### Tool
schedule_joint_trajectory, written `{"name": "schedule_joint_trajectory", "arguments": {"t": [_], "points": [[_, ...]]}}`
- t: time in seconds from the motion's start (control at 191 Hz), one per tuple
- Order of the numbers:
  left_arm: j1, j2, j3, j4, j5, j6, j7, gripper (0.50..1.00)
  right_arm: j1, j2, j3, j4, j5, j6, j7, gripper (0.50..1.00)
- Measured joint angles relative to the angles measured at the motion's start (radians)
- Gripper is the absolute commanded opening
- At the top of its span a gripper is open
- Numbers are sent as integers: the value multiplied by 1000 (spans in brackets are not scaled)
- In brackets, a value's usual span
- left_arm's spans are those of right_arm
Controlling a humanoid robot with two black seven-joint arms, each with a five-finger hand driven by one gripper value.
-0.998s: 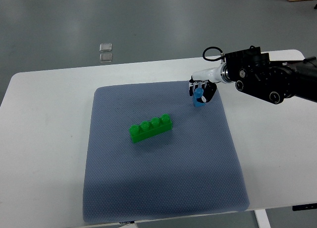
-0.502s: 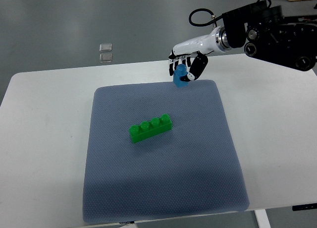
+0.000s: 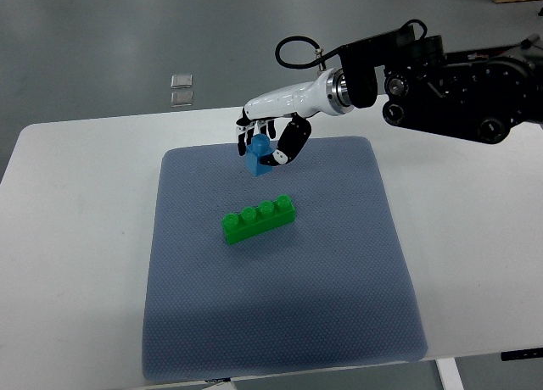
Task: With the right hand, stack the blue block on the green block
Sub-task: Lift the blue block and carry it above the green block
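Note:
A green block with a row of studs lies on the blue-grey mat, a little left of the mat's middle. My right hand comes in from the right and is shut on a small blue block. It holds the block in the air above the mat's far part, up and slightly left of the green block. The hand's fingers cover part of the blue block. The left arm does not show.
The mat lies on a white table. Two small clear squares lie on the grey floor beyond the table's far edge. The black forearm spans the upper right.
My right hand has carried the blue block left, from over the mat's far right corner to a spot above and just behind the green block. The green block has not moved.

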State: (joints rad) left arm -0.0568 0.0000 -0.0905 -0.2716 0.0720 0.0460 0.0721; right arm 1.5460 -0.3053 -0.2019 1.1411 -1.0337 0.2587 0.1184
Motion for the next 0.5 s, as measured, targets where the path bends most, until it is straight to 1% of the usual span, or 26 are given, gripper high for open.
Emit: {"name": "schedule_joint_trajectory", "arguments": {"t": [0.345, 0.502], "points": [[0, 0, 1, 0, 0, 0, 0, 1000, -67, 24, 1, -9, 9, -62, -63, 584], [0, 0, 1, -1, 0, 0, 0, 1000, -77, 28, 5, -7, 121, -76, -131, 584]]}}
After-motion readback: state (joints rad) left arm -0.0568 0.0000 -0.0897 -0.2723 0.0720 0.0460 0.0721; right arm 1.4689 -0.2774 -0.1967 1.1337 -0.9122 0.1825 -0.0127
